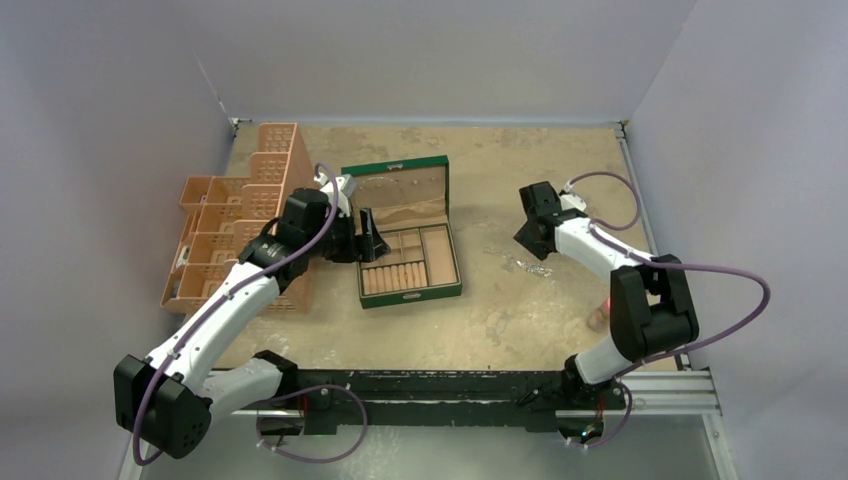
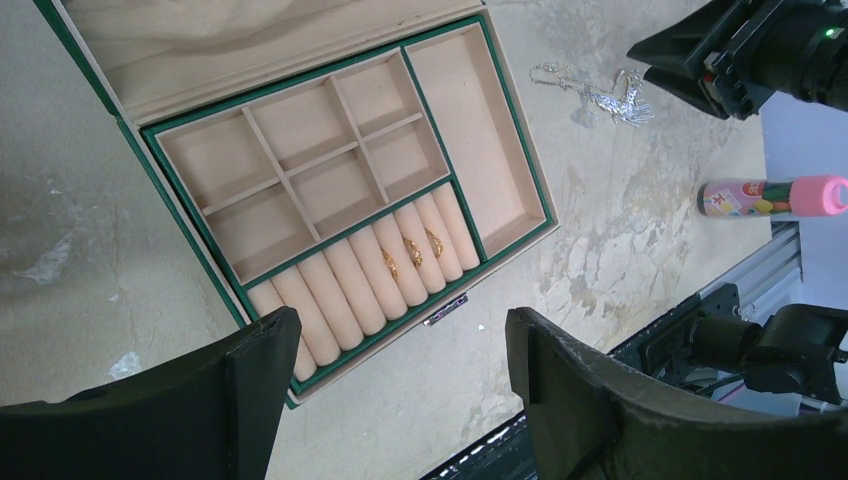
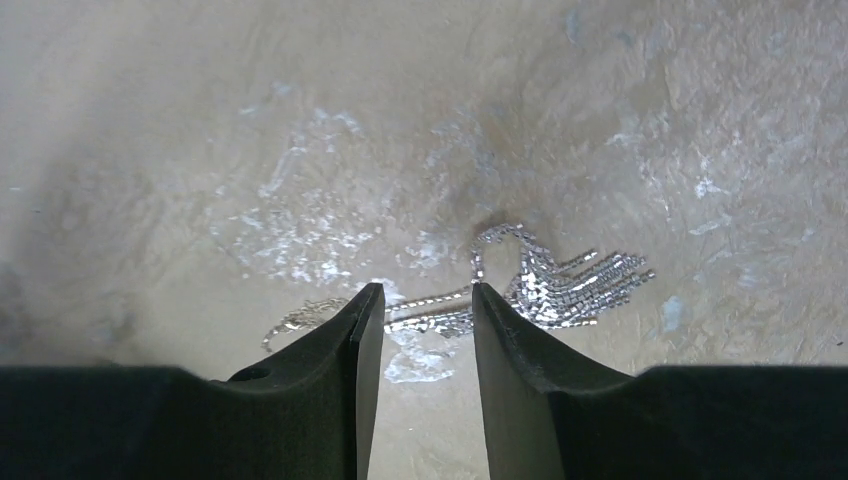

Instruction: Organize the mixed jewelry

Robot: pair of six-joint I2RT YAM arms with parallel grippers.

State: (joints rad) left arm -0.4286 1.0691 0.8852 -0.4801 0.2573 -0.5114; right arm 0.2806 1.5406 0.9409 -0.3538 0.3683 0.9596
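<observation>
Left gripper (image 2: 398, 335): jaws spread wide with nothing between them, hanging above the left side of the green jewelry box (image 2: 465, 130). The box is open, lid (image 1: 395, 185) tipped back, and sits mid-table (image 1: 520, 170).

Box contents: three small gold rings (image 2: 412, 252) are tucked into the padded roll rows along the front, in neighbouring slots towards the right end of the rolls. The square compartments behind them and the long compartment on the right show bare tan lining.

Right gripper (image 3: 427, 300): jaws partly spread, not pinching anything. It is down low over the glittery silver chain (image 3: 545, 285), which lies loose on the table to the right of the box, well apart from it. One strand of the chain runs across the gap between the two fingertips. The bunched fringe part lies just beyond the right-hand finger. A thinner bit trails out past the other finger; can't tell if it's a separate piece. Can't tell whether the tips touch the tabletop.

Other items: a pink-capped tube (image 2: 770, 197) lies on its side near the right arm's side of the table, apart from the chain. A tan tiered plastic organizer (image 1: 240, 215) stands at the left edge, behind the left arm.
</observation>
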